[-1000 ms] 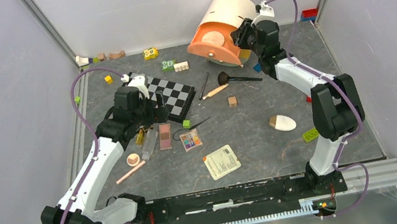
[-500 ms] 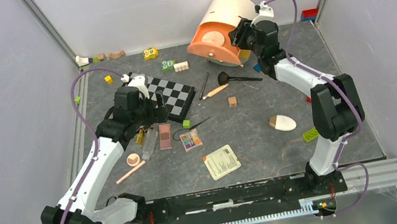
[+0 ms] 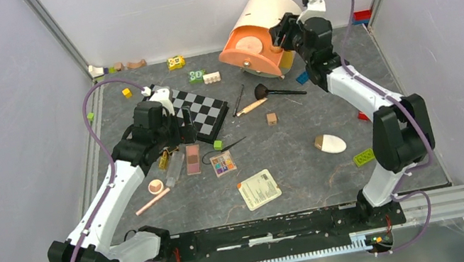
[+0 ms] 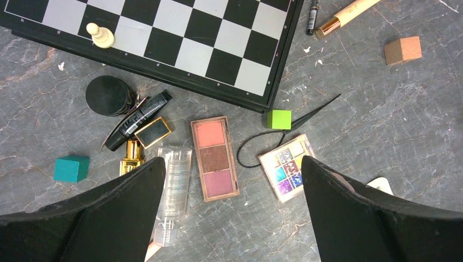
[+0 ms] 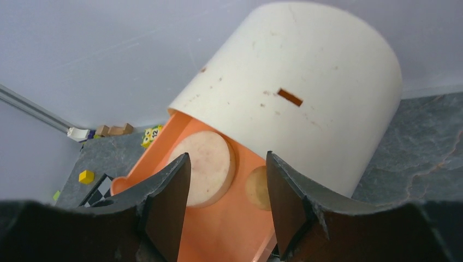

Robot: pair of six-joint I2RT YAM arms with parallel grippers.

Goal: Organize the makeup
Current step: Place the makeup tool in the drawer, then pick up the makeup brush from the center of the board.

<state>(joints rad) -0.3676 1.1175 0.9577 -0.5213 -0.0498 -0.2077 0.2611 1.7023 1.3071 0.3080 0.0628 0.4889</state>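
1. The left gripper point(image 4: 232, 164) hangs above the table with its jaws spread wide and nothing between them.
2. Straight below it lies the pink eyeshadow palette point(image 4: 214, 158), flat on the table. The clear tube point(image 4: 172, 191) lies just beside it on one side and the multicolour palette point(image 4: 286, 166) near it on the other.
3. Close by are a black tube point(image 4: 139, 117), a round black jar point(image 4: 108, 95) and a green cube point(image 4: 279, 119), all just off the chessboard point(image 4: 180, 33) edge.
4. Further out, the peach compact point(image 3: 155, 186) and pink pencil point(image 3: 152, 202) lie nearer the arm bases. The wooden-handled brush point(image 3: 253, 106) and black brush point(image 3: 276, 91) lie mid-table, and the egg-shaped sponge point(image 3: 331, 144) lies well apart on the right.
5. The right gripper point(image 5: 226, 158) is parted and holds nothing. It faces the orange-and-cream container point(image 5: 306, 82), which stands open at the far edge.
6. Judgement: sorting has barely begun, since most of the makeup in view lies loose on the table. The right arm seems occupied with the container, and the left is poised to pick.
7. Next, the left should probably drop onto one piece and close across its narrow width. A flat palette offers little edge, so the fingers must reach the table surface without nudging the tube.
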